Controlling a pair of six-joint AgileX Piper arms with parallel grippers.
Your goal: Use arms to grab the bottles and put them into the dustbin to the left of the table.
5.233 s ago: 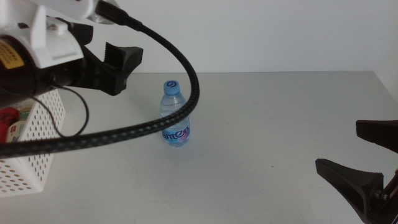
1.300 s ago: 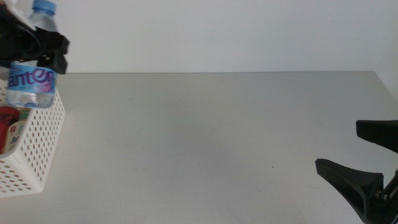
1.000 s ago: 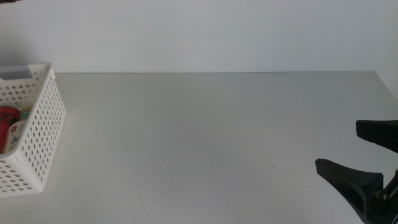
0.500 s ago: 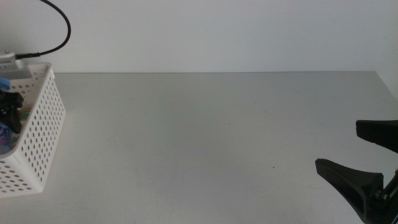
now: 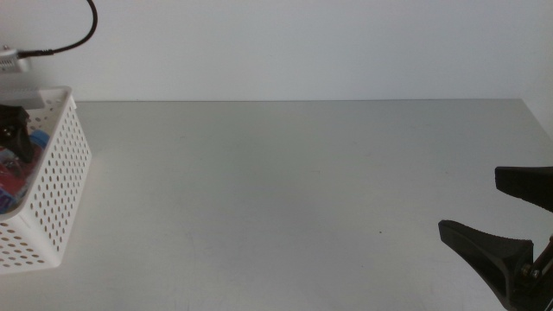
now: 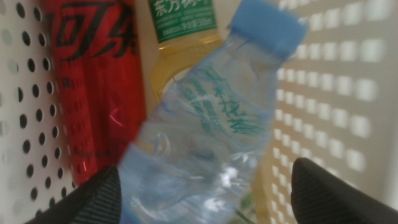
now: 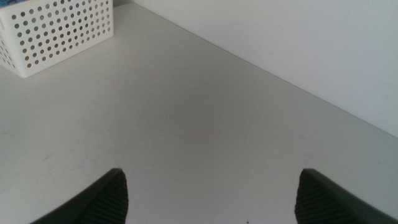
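Observation:
My left gripper [image 5: 14,130] reaches down inside the white perforated dustbin [image 5: 60,190] at the table's left edge. In the left wrist view its jaws stand wide apart, open [image 6: 205,186], with the clear blue-capped water bottle [image 6: 211,130] lying blurred and tilted between them. The right jaw is clear of the bottle. Under that bottle lie the red soda can [image 6: 93,93] and the yellow tea bottle [image 6: 180,37] with its green-white label, against the dustbin wall [image 6: 323,74]. My right gripper [image 5: 469,203] waits open and empty at the front right of the table [image 5: 294,190].
The right wrist view shows bare tabletop [image 7: 186,118] stretching to the dustbin [image 7: 62,31] at the far end, with a white wall behind. A black cable [image 5: 78,34] loops above the dustbin.
The left gripper carried the water bottle from the tabletop down into the dustbin, and its jaws now stand apart around the bottle. The right arm has not moved.

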